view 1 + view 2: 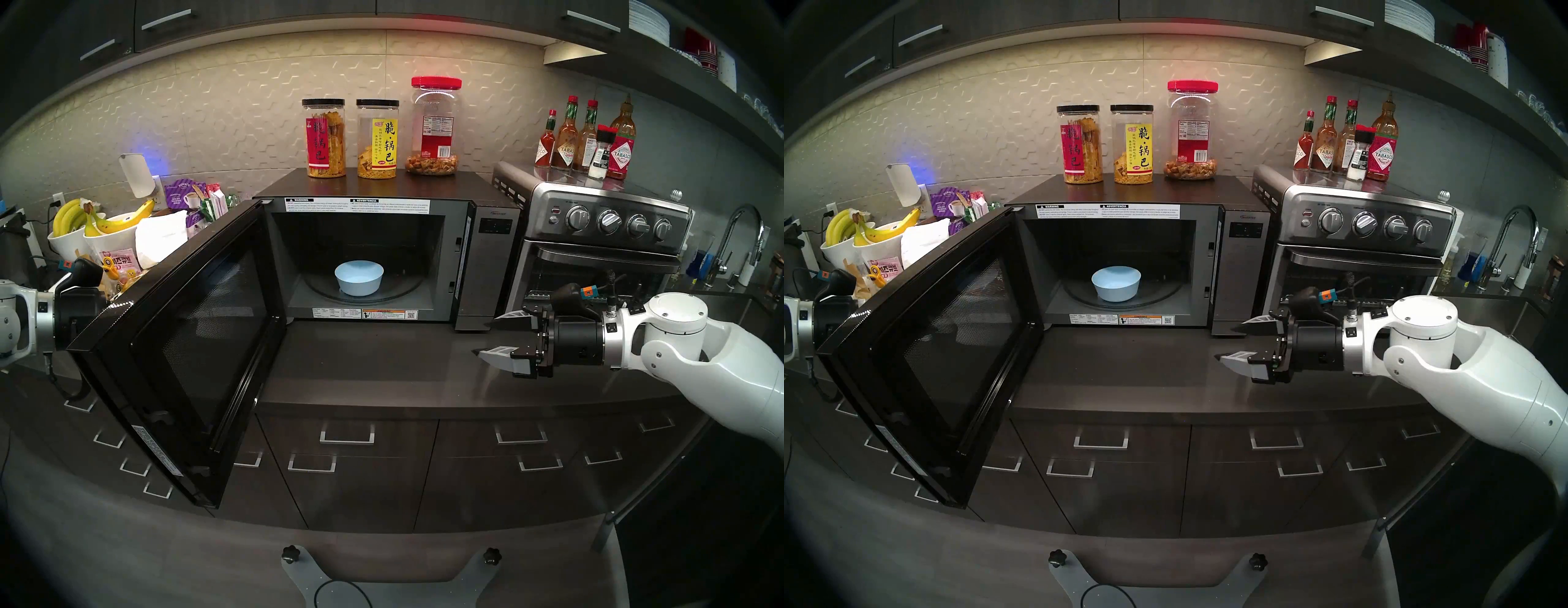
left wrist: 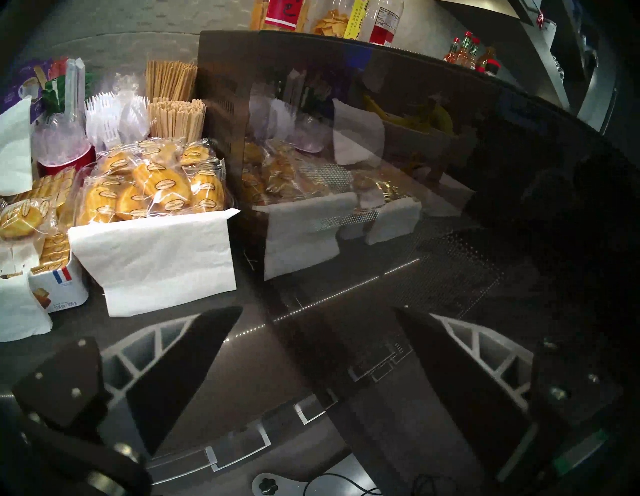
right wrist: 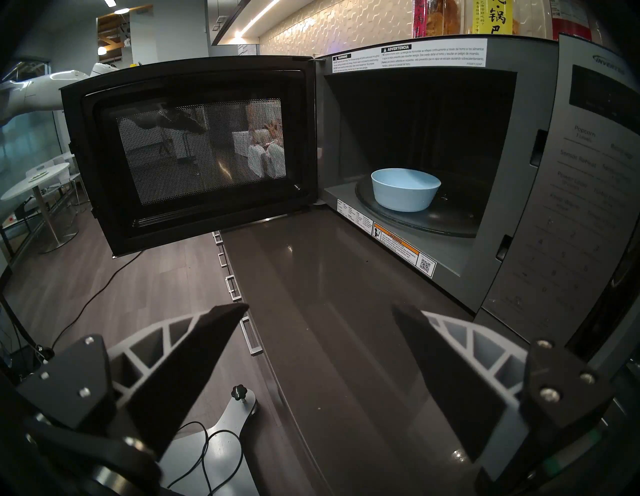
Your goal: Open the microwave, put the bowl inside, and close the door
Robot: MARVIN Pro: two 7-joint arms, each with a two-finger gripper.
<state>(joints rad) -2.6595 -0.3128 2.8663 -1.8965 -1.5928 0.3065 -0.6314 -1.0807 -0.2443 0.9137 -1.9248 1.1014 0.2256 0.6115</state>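
Now only the closing is left: the bowl [image 1: 359,277] sits on the turntable inside the microwave [image 1: 488,259], both grippers empty and spread, so the left gripper [image 2: 317,313], behind the wide-swung door [image 1: 178,339], should push it shut while the right gripper [image 1: 494,335] hangs clear.

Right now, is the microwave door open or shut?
Open. The door is swung wide to the left, exposing the cavity of the microwave with the bowl sitting upright on the turntable.
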